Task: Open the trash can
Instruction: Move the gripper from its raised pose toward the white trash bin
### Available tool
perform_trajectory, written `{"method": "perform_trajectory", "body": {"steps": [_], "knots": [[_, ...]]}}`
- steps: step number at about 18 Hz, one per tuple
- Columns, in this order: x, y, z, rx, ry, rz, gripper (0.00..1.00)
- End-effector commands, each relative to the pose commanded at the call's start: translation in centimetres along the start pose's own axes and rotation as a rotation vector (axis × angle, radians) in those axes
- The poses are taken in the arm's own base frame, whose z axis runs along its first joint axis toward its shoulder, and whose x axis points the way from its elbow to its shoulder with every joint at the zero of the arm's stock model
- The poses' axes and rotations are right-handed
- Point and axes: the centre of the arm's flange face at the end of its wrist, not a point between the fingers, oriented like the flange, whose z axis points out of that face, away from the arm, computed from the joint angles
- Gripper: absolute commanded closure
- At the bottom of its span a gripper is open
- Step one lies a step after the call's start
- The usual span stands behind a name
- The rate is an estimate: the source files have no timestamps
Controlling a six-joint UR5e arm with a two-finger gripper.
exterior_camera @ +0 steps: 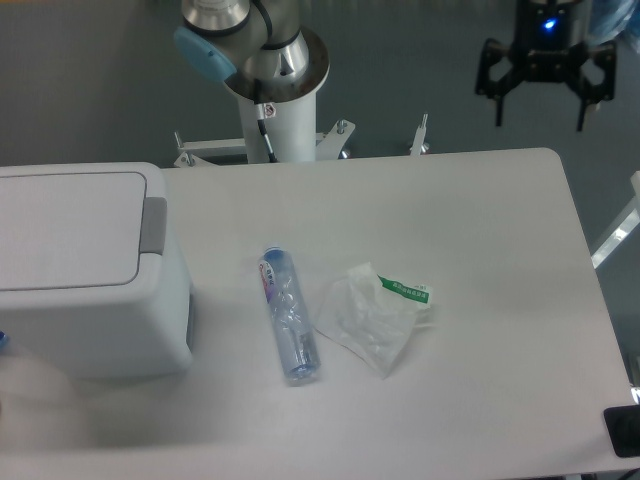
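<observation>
1. grey floor surrounds a white bench (480,250), with the arm's base (275,90) mounted at its far edge.
2. the trash can (85,270) sits on the bench's left side, lid flat and closed, its grey button strip (154,225) facing the centre.
3. a clear plastic bottle (289,315) lies on its side near mid-bench, just beside a crumpled clear wrapper (370,315) with a green label.
4. the gripper (543,85) hangs at the upper right, beyond the bench's far edge, fingers spread apart and grasping nothing.
</observation>
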Motion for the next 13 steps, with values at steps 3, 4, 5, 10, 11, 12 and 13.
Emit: {"method": "perform_trajectory", "body": {"steps": [3,4,5,10,11,12,13], "knots": [[0.9,-0.9,0.0,0.008,0.007,0.012,0.0],[1.0,-1.0,0.0,0.008,0.009,0.009,0.0],[1.5,-1.3,-0.2,0.013,0.01,0.0,0.0],[4.0,-4.2,-0.5,0.116,0.073,-0.111,0.0],[4.2,-4.6,-0.8,0.145,0.088,-0.151,0.0],[4.5,-5.1,-1.1,0.176,0.11,-0.181,0.0],[4.9,-5.8,-1.3,0.206,0.135,-0.201,0.0]]}}
